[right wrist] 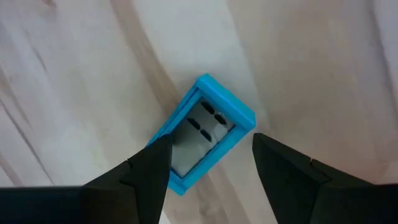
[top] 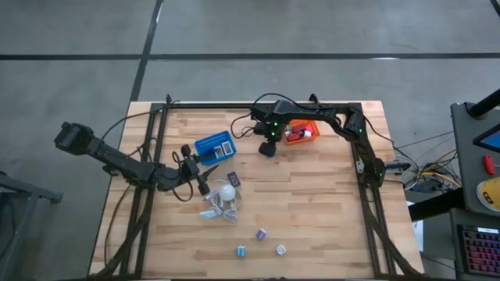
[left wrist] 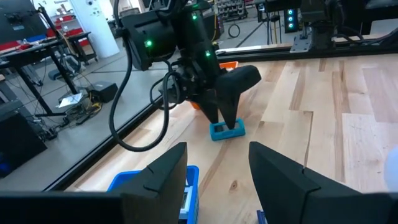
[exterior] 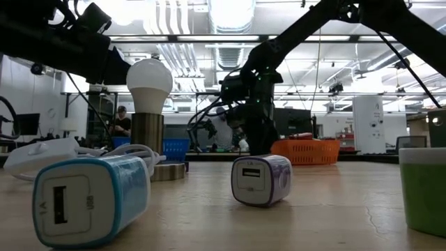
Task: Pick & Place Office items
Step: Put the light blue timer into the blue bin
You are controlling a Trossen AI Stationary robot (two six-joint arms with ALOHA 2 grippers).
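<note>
A: Step status?

B: Pick phase. My right gripper (right wrist: 208, 165) hangs directly over a blue-cased device lying flat on the table (top: 328, 203), just beside the orange basket (top: 303, 133). Fingers spread, one each side of the casing, not pinching yet as far as I can tell. In the left wrist view the tips are right down at the device (left wrist: 227, 129).

A: Left arm?

B: Left gripper (left wrist: 217, 177) waits near the blue basket (top: 214, 146), fingers apart, holding nothing.

A: Next move needs?

B: My judgement: the device sits skewed between the fingers, so square the wrist if needed, close, lift clear, then carry to a basket. Risk: it twists on closing.

A: Count?

B: Two baskets, 1 orange, 1 blue. One white bulb (top: 226, 192) w/ cord. Three small chargers near the front edge: purple (top: 262, 233), blue (top: 242, 250), pale green (top: 280, 250). One dark flat piece (top: 233, 179) by the bulb. Basket contents: can't count.
</note>
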